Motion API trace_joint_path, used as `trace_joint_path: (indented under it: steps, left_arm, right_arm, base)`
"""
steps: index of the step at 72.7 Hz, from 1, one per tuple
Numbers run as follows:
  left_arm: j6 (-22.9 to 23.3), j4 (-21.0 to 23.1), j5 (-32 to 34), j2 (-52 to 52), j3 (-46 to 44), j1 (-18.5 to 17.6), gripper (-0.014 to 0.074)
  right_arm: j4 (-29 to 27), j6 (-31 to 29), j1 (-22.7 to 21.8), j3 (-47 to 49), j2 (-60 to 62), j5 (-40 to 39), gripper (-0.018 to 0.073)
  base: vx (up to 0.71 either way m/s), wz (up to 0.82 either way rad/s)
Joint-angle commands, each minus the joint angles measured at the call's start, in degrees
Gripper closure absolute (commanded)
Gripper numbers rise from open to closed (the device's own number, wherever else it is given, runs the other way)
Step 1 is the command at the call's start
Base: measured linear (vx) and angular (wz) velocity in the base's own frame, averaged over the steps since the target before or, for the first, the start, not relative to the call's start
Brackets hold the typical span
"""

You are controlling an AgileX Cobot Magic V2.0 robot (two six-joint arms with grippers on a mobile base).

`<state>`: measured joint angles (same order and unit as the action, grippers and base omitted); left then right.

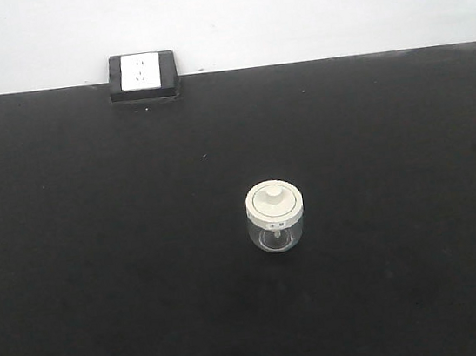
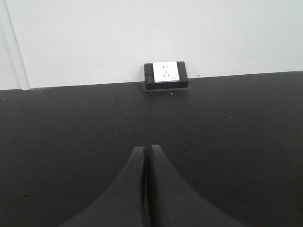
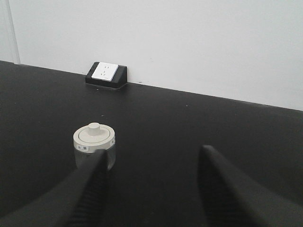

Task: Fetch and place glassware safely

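My right gripper [image 3: 151, 163] gapes wide just short of the glass jar [image 1: 275, 216]; my left gripper [image 2: 146, 153] is pressed closed, facing the wall socket [image 2: 165, 72].

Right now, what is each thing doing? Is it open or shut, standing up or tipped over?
Jar: upright on the black table, lid on, not held.
Left gripper: shut, holding nothing.
Right gripper: open, jar just beyond its left finger, not between the fingers.
Socket: at the wall, nothing plugged in.
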<state>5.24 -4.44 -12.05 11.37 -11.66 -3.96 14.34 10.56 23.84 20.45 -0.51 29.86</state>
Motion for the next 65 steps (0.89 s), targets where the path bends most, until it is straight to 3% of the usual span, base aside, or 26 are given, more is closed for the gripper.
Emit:
trace_joint_path:
  steps: [1,8,65]
  left_arm:
    - [0.4,0.0,4.3,1.1,-1.6,-0.3,0.0603]
    - [0.4,0.0,4.3,1.1,-1.6,-0.3,0.0603]
    - [0.4,0.0,4.3,1.1,-1.6,-0.3,0.0603]
  right_arm:
    - [1.3,-0.4,-0.2,1.5,-1.3,-5.0,0.0383]
    - [1.2,-0.4,-0.2,1.5,-1.3,-6.1,0.0575]
    - [0.8,-0.1,-0.2,1.5,-1.3,-6.7,0.0567]
  base:
    - [0.00,0.00]
    - [0.00,0.00]
    - [0.00,0.00]
